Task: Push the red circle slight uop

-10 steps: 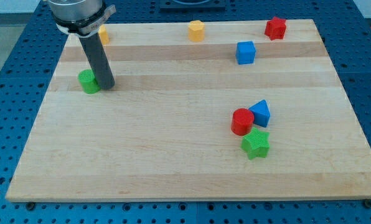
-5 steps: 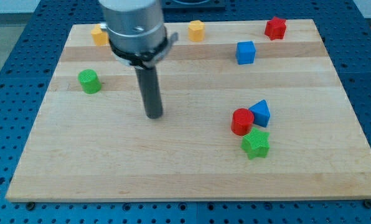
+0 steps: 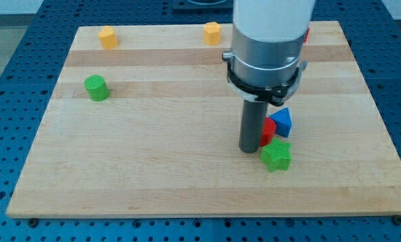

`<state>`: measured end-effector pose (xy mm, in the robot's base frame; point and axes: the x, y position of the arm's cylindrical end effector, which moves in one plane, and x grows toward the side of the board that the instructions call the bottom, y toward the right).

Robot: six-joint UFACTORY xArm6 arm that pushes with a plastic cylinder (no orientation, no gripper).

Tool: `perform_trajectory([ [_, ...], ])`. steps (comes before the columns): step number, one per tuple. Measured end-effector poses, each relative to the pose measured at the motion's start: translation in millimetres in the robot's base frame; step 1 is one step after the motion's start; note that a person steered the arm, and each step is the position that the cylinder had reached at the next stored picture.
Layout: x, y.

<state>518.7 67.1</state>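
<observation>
**Rod Tip Standing at the Red Circle's Left Edge**

My tip (image 3: 249, 149) is resting on the wooden counter (image 3: 153, 168) in the lower right part of the view, right against the left side of the red circle (image 3: 269, 129), which is mostly hiding behind the rod. The red circle is sitting low and round, with no long axis and no facing direction to make out. A blue triangle block (image 3: 282, 122) is lying just to the circle's right, touching or nearly touching it, and a green star (image 3: 276, 155) is sitting just below the circle, close to my tip's right. The arm is carrying no fingers, only the straight dark rod. Well apart, a green round block (image 3: 96, 88) is sitting toward the view's left, while two yellow blocks (image 3: 107, 37) (image 3: 212, 32) are lining the counter's top edge. A sliver of another red block (image 3: 307, 32) is peeking out behind the arm's body at the top right.
</observation>
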Motion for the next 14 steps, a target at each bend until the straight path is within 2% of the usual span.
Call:
perform_trajectory([
  [3, -4.8, 33.3],
  [7, -67.5, 33.3],
  [8, -64.4, 33.3],
  [11, -58.6, -5.8],
  [14, -100.0, -12.3],
])
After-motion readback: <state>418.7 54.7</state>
